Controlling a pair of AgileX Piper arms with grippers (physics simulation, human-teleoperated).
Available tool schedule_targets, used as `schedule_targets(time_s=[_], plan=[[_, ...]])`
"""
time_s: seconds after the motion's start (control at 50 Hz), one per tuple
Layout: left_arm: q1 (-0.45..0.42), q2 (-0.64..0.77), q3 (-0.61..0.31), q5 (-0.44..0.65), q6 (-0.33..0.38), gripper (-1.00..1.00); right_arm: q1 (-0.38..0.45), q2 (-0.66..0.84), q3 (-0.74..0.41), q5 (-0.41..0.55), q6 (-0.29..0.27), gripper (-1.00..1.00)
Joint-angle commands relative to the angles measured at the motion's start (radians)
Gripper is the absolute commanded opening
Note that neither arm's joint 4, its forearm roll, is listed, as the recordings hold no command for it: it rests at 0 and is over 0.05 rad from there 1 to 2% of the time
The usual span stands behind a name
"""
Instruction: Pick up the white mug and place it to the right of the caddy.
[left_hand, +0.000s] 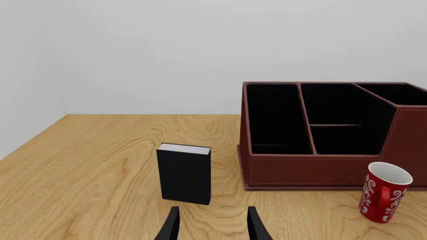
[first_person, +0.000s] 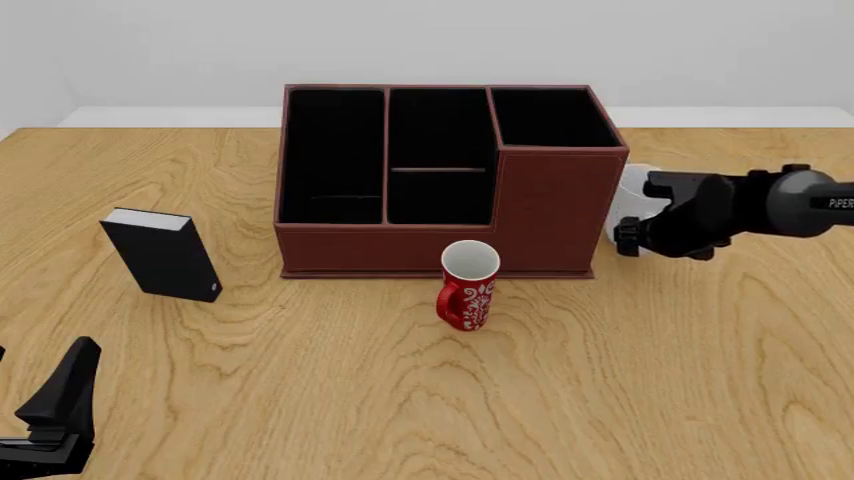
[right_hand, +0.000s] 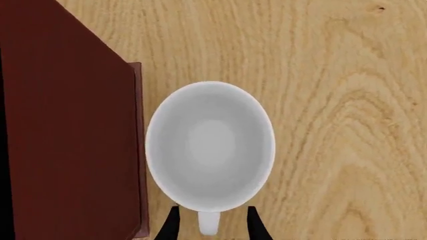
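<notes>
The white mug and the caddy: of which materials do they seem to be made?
The white mug looks like ceramic: smooth, plain white, softly shaded inside. The caddy looks like leather-like or coated board, matte red-brown with a black lining; it is a simulator's render, so neither is certain.

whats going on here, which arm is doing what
The right pincer is above the white mug, its fingers on either side of the handle with gaps showing, so it looks open. The mug stands upright on the table, close beside the caddy on its right. The left pincer hangs open near the table's front left, facing the black box. A red mug stands in front of the caddy.
</notes>
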Motion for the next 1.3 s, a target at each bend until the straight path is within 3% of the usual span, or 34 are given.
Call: schedule_targets(time_s=[0.02,1.3], plan=[[0.0,0.0,0.0,0.0,0.0,1.0,-0.004,-0.017,0.021,-0.008,-0.007,1.0],[0.0,0.0,0.0,0.0,0.0,1.0,0.016,-0.182,0.147,-0.036,-0.004,1.0]])
